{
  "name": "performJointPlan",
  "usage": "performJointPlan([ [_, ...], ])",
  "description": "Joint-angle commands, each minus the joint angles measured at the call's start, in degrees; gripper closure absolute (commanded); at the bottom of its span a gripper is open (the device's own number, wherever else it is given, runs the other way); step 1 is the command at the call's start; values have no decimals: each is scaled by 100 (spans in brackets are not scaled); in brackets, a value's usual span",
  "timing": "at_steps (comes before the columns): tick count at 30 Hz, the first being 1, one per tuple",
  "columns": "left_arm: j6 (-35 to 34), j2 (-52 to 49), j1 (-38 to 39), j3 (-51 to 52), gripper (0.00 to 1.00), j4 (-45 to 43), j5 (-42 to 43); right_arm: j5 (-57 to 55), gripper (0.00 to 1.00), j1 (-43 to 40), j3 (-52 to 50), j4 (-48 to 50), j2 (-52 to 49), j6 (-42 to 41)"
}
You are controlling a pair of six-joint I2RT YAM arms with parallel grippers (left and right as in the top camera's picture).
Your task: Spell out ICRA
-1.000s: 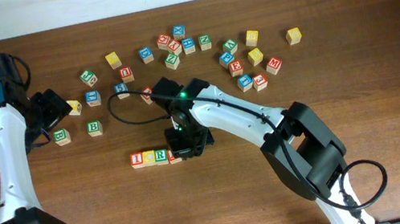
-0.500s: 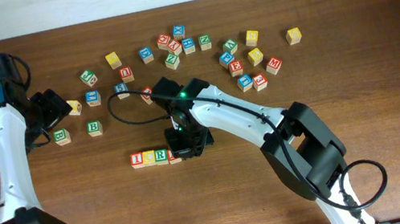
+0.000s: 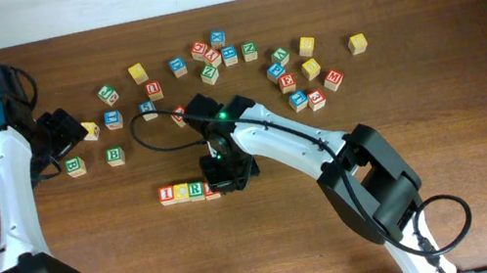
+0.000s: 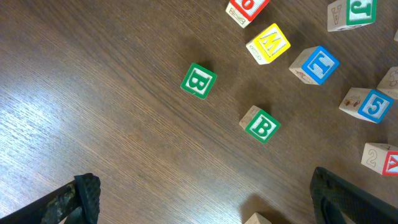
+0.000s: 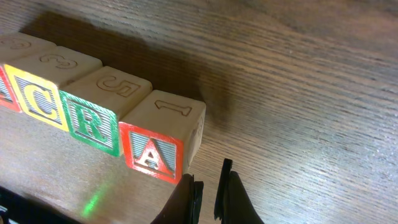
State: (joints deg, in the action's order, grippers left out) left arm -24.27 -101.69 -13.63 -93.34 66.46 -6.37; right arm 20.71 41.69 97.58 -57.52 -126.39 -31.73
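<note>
Alignment is the job, I judge: red A cube [image 5: 151,154] sits at the row's 3 o'clock end, touching green R cube [image 5: 92,126] but slightly out of line; yellow C cube [image 5: 41,104] and red I cube [image 3: 166,195] follow toward 9 o'clock. Right gripper [image 5: 208,190], pinched shut and empty, hovers beside it; nudge lightly. Left gripper [image 4: 205,199] gapes wide.

The table [image 3: 244,255] is open on the near side of the ICRA row [image 3: 182,192]; scattered cubes [image 3: 286,80] crowd the far side.
</note>
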Motion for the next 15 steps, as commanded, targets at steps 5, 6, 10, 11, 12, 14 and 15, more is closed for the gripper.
performJointPlan([
  [5,-70,2,-15,-83,1,7,13,74,95,35,-31,101,-63,-24],
  [6,-70,0,-15,-83,1,7,13,74,95,35,-31,98,-63,-22],
  [10,-70,0,-15,-83,1,7,13,-26,94,35,-31,55,-63,-17],
  [11,-70,0,-15,-83,1,7,13,-92,94,35,-31,33,-63,-17],
  [12,-70,0,-15,-83,1,7,13,-243,95,35,-31,-31,-63,-17],
  [14,-70,2,-15,-83,1,7,13,-409,94,35,-31,-166,-63,-15],
  [15,-70,2,-15,-83,1,7,13,-476,95,35,-31,-319,-63,2],
])
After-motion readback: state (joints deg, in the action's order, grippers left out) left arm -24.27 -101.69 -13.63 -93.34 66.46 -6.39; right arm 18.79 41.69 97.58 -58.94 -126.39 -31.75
